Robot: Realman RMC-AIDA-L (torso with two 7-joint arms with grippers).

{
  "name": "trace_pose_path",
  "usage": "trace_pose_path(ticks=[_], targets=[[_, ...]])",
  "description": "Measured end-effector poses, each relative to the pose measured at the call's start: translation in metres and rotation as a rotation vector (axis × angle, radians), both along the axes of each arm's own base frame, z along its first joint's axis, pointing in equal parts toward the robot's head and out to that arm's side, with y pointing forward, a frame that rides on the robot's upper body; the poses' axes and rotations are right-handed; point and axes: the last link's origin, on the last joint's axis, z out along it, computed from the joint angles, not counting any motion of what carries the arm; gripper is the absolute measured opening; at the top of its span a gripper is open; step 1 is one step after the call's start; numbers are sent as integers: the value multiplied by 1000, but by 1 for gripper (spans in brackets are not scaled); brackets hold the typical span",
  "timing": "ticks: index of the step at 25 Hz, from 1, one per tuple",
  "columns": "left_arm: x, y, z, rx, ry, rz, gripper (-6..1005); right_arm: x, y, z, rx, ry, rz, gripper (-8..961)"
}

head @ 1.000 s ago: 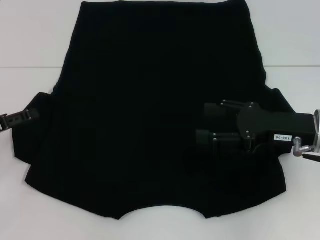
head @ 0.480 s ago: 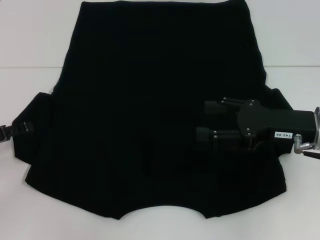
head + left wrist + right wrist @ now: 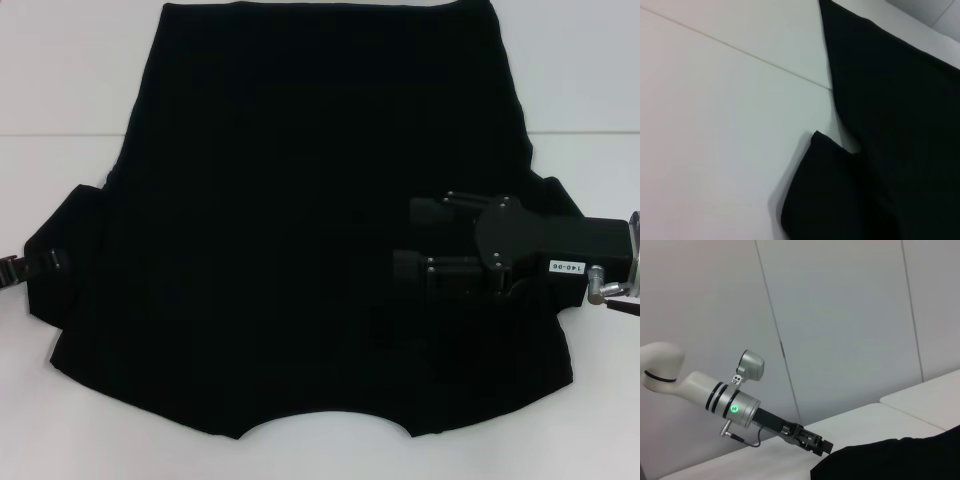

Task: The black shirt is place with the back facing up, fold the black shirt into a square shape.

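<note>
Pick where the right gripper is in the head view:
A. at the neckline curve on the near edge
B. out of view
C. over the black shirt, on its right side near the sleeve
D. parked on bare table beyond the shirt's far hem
C: in the head view the right gripper reaches in from the right edge and lies over the black shirt by its right sleeve, away from hem and neckline.
</note>
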Motion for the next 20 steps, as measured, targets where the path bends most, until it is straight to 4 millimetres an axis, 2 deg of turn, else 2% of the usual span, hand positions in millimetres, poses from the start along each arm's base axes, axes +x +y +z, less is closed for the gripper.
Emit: trace_pose_path(ticks=[20], targets=[[4, 3, -8, -42, 10, -9, 932, 1, 1, 2, 4, -2, 0, 881]])
